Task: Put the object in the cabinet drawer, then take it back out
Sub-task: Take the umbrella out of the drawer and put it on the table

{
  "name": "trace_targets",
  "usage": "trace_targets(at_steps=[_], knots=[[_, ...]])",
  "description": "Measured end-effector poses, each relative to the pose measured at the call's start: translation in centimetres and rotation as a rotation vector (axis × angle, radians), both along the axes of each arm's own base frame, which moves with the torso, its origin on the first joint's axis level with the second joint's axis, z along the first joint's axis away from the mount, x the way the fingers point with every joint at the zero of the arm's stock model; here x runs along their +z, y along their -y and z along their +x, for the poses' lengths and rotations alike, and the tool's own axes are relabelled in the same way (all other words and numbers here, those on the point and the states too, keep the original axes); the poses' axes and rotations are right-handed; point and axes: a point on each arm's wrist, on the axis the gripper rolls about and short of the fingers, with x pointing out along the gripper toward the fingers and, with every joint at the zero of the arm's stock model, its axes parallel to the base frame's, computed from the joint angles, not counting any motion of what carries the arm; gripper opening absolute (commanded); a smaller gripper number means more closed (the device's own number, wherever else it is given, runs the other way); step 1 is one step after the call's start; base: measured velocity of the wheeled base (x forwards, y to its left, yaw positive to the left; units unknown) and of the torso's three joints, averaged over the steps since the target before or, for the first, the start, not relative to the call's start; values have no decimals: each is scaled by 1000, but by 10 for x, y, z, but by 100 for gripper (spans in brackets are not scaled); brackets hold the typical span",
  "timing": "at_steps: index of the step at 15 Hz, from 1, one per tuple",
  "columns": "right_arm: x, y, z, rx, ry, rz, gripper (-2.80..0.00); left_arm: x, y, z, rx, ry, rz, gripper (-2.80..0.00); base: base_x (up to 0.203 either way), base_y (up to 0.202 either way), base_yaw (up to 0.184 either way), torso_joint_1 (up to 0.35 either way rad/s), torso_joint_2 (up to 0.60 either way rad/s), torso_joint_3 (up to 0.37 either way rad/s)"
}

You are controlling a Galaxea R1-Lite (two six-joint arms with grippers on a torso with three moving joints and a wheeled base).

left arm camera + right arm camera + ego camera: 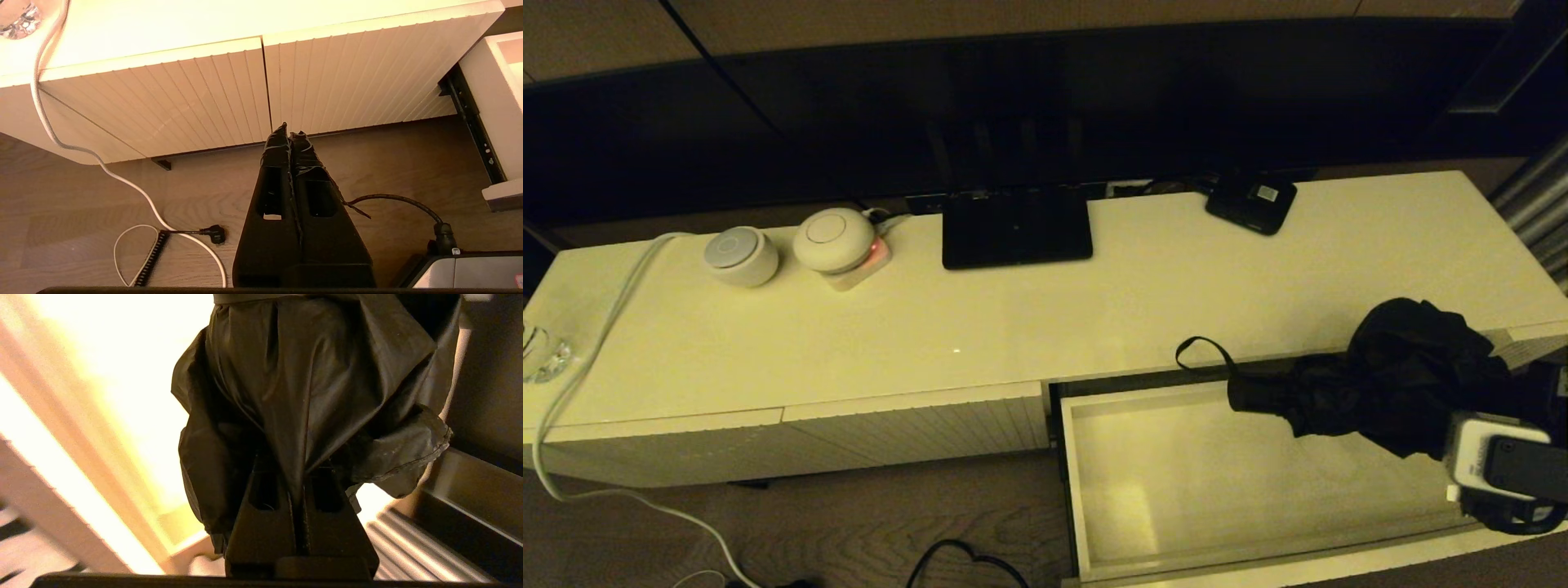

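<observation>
Drawer: pulled open, floor bare toward its left, entry from above free.
Right end: umbrella and right gripper hang over it.
Cabinet top: middle bare; TV base, black box along the back.

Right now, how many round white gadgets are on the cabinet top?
2. The flat-topped puck sits near the top's left end; the domed puck is just right of it, on a small base with a red light. None appear elsewhere.

Long cream cabinet against a dark wall, wood-grain floor, warm yellow light.
</observation>
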Motion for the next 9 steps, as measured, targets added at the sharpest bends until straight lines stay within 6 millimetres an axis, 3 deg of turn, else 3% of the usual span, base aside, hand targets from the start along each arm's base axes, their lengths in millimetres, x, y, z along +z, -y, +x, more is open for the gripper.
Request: trace_targets(at_steps=[5,9], knots=[[20,0,9,-10,101,6,-280,0,0,0,0,0,0,-280,0,0,0,0,0,0],[26,1,51,-34,182,-2,-280,0,0,0,0,0,0,-280,0,0,0,0,0,0]])
